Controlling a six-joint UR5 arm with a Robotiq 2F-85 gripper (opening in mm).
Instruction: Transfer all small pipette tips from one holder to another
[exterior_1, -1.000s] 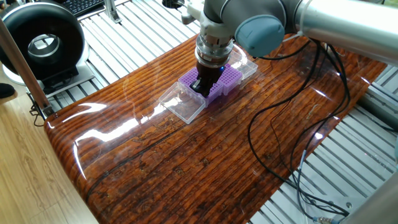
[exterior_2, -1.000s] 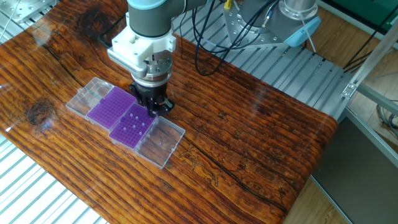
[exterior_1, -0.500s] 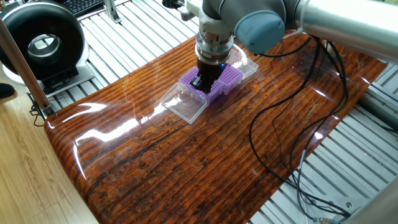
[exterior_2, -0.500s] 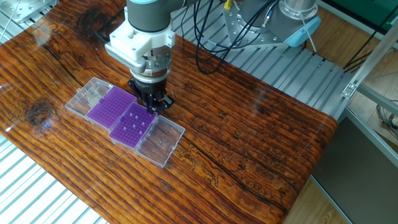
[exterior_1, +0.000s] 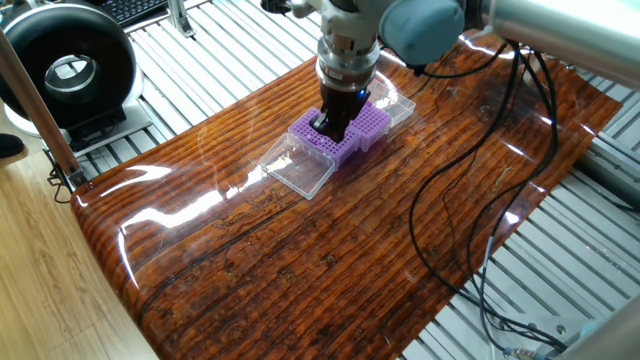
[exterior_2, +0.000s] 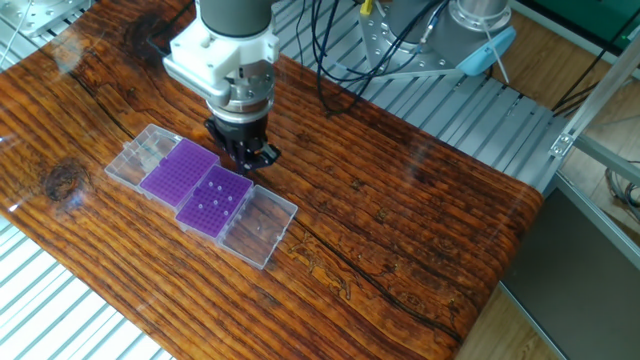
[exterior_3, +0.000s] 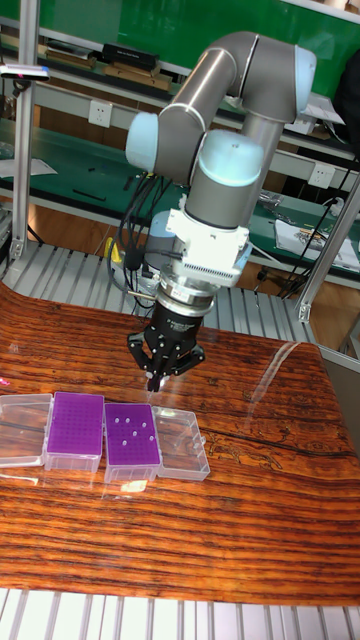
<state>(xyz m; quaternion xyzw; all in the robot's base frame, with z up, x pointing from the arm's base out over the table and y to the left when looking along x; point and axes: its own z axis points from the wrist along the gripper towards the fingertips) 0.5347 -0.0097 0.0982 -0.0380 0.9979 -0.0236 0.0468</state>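
Two purple racks sit side by side, touching, on the wooden table (exterior_2: 400, 200), each in a clear box with its lid folded flat outward. Rack with tips (exterior_2: 215, 201) (exterior_3: 132, 434) (exterior_1: 322, 137): several small pale dots scattered over the grid, about six visible in the tall view. Second rack (exterior_2: 178, 171) (exterior_3: 76, 417) (exterior_1: 372, 122): grid looks bare from both the other fixed view and the tall fixed view, though the holes are too fine to be sure. Gripper (exterior_2: 251, 158) (exterior_3: 157, 377) (exterior_1: 330, 126) hangs above the table at the far edge of the rack with tips, clear of its surface in the tall view; in one fixed view it covers much of that rack, so the tips cannot be seen there. Fingers point down and converge close together; whether a tip is pinched between them cannot be made out, the fingertips being dark and small against the wood. Upper arm (exterior_3: 220, 90) is cut off at the top of both table views. Black cables (exterior_1: 470, 200) trail across the table's right side
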